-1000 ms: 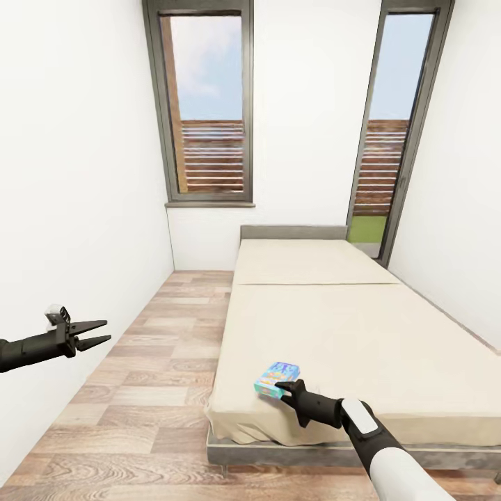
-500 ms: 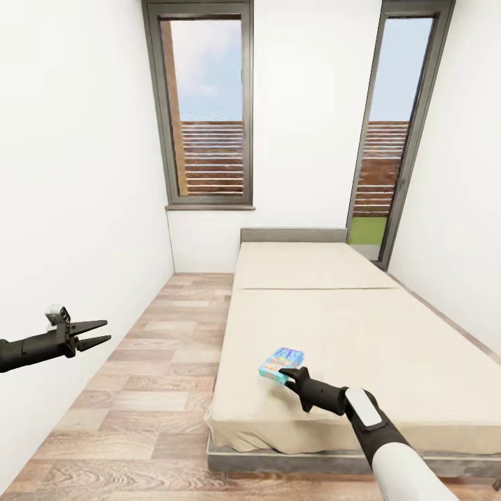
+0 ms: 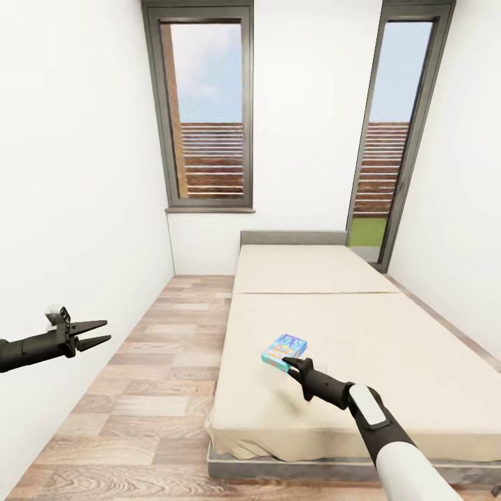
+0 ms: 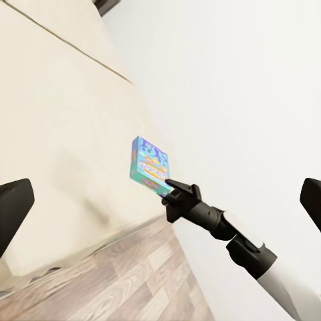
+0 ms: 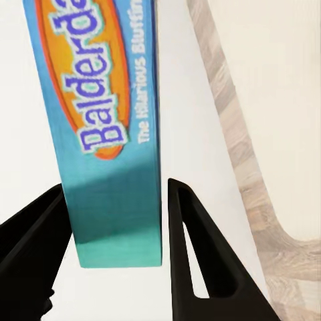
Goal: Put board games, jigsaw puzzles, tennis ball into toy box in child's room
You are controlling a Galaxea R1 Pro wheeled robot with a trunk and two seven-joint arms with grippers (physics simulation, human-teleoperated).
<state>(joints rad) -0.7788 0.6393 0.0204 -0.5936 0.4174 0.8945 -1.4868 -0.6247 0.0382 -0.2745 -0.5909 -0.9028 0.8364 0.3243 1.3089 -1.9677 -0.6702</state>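
Observation:
A small blue-cyan board game (image 3: 284, 350) hangs tilted just above the beige bed (image 3: 390, 327), near its front left corner. My right gripper (image 3: 287, 364) is shut on the box's near edge. The right wrist view shows the box (image 5: 107, 134) with an orange oval pinched between the two black fingers (image 5: 194, 247). From the left wrist view the same board game (image 4: 150, 164) is clear of the mattress, casting a shadow on it. My left gripper (image 3: 103, 332) is open and holds nothing, out at the left over the floor beside the wall.
A wood-plank floor strip (image 3: 160, 362) runs between the left wall and the bed. Two tall dark-framed windows (image 3: 209, 104) stand in the far wall above the grey headboard (image 3: 292, 237). The right wall lies close along the bed's right side.
My right gripper has carried the board game upward and a little further over the bed, off the mattress. The left arm has stayed still.

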